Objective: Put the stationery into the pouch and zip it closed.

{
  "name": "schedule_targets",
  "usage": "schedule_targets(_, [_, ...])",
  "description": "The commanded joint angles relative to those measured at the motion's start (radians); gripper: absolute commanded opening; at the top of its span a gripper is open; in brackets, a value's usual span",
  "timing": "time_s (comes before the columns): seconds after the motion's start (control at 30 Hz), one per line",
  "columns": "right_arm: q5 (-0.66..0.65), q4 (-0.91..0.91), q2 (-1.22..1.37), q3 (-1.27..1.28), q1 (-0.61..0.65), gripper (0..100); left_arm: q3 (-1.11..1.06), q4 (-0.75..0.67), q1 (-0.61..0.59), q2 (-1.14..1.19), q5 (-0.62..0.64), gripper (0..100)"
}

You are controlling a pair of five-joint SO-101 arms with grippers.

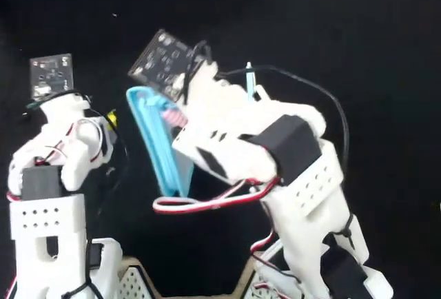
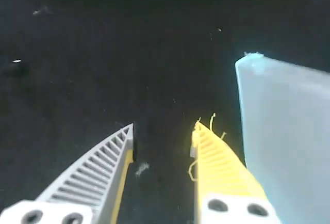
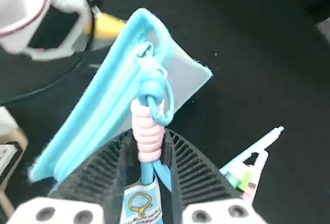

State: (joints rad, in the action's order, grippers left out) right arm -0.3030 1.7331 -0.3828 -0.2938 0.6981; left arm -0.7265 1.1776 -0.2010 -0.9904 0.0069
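The pouch (image 1: pixel 157 144), light blue, hangs in the air above the black table (image 1: pixel 358 51), left of centre in the high view, its length running from 11 o'clock to 5 o'clock. The pictures do not show whether its zip is open or closed. A pink cord (image 3: pixel 148 128), coiled, is attached by a blue loop at the top edge of the pouch. The right gripper (image 3: pixel 149 137) sits directly above the pouch, with its two black fingers clamped together on the pink cord. The pens (image 3: pixel 246 168) lie on the table at 2 o'clock from the pouch in the high view, apart from it and partly hidden behind the right arm. The left gripper (image 2: pixel 164 128) is at 9 o'clock from the pouch, just beside it but not touching; its grey finger and yellow finger are spread apart with bare table between them, and it holds nothing. In the left wrist view, the flat side of the pouch is next to the yellow finger.
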Motion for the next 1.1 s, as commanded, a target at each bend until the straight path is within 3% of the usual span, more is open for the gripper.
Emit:
schedule_targets(0.0, [0.005, 0.029, -0.071, 0.019, 0.103, 1.1, 0.180, 0.092, -0.016, -0.009, 0.008, 19])
schedule_targets(0.2, [-0.008, 0.029, -0.130, 0.102, 0.157, 1.1, 0.412, 0.282, -0.016, -0.009, -0.055, 19])
schedule_targets(0.37, [-0.092, 0.028, -0.150, 0.229, 0.157, 1.1, 0.611, 0.443, -0.016, -0.009, -0.118, 19])
schedule_targets(0.57, [-0.092, 0.026, -0.182, 0.240, 0.157, 1.1, 0.769, 0.534, -0.016, -0.008, -0.227, 19])
schedule_targets(0.7, [-0.089, 0.026, -0.182, 0.246, 0.157, 1.1, 0.868, 0.582, -0.012, -0.009, -0.227, 19])
schedule_targets(0.87, [-0.037, 0.008, -0.188, 0.236, 0.155, 1.1, 0.874, 0.583, 0.096, -0.028, -0.140, 19])
schedule_targets(1.07, [-0.020, 0.003, -0.188, 0.232, 0.155, 1.1, 0.800, 0.582, 0.300, -0.132, -0.143, 19])
